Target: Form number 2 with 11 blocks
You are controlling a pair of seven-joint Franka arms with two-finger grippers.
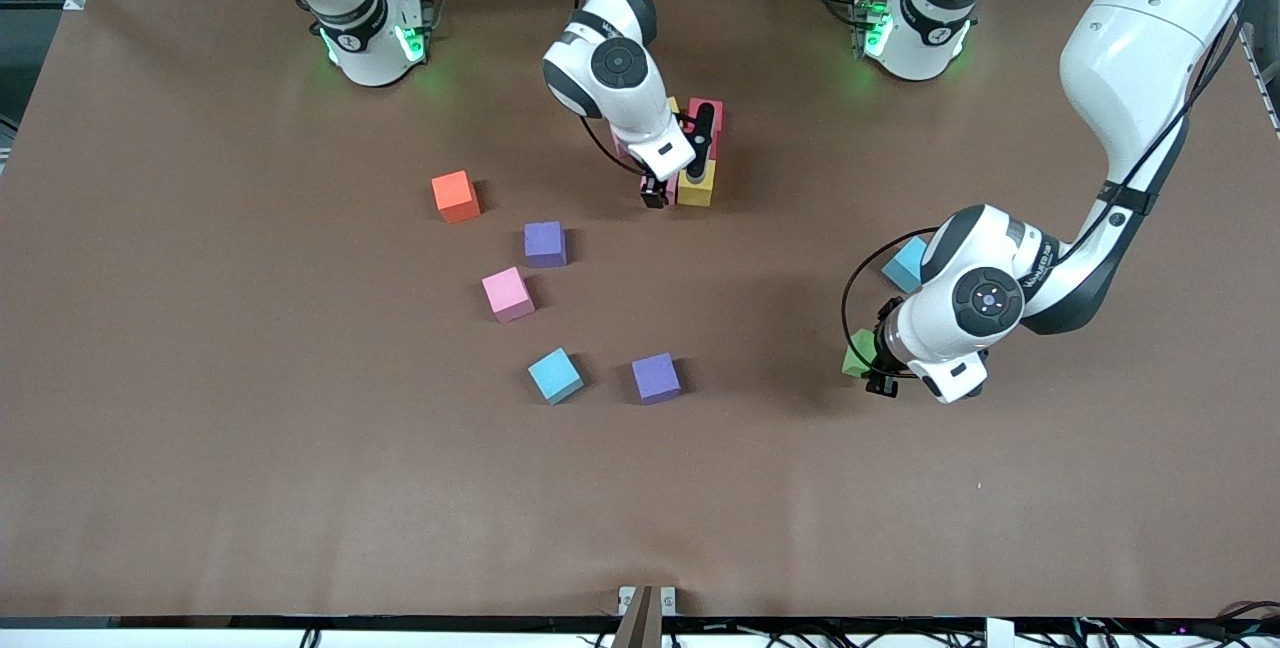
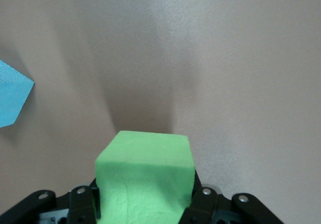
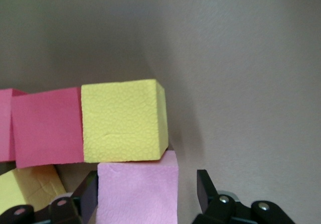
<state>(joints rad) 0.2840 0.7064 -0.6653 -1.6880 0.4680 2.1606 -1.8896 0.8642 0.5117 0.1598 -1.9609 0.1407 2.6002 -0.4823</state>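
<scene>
On a brown table [image 1: 250, 448], 2 white Franka arms work among small matte foam cubes. The right gripper [image 1: 655, 190] sits low at a cluster of cubes toward the robots' side of the table, the start of the number 2. Its jaws stand apart around a pink foam cube [image 3: 136, 194], with a visible gap on at least 1 side. That cube touches a yellow foam cube [image 3: 123, 121], which sits flush beside a red foam cube [image 3: 47, 127]. A second yellow foam cube [image 3: 30, 186] lies just beside the pink one.

The left gripper [image 1: 872, 368] is clamped on a green foam cube [image 2: 145, 184] toward the left arm's end of the table; the cube is lifted. A light blue foam cube [image 1: 906, 263] lies near it, farther from the front camera.

Loose cubes lie well apart in mid-table: an orange foam cube [image 1: 456, 196], a purple foam cube [image 1: 545, 244], a second pink foam cube [image 1: 508, 294], a second light blue foam cube [image 1: 555, 375] and a second purple foam cube [image 1: 656, 377] just beside it.
</scene>
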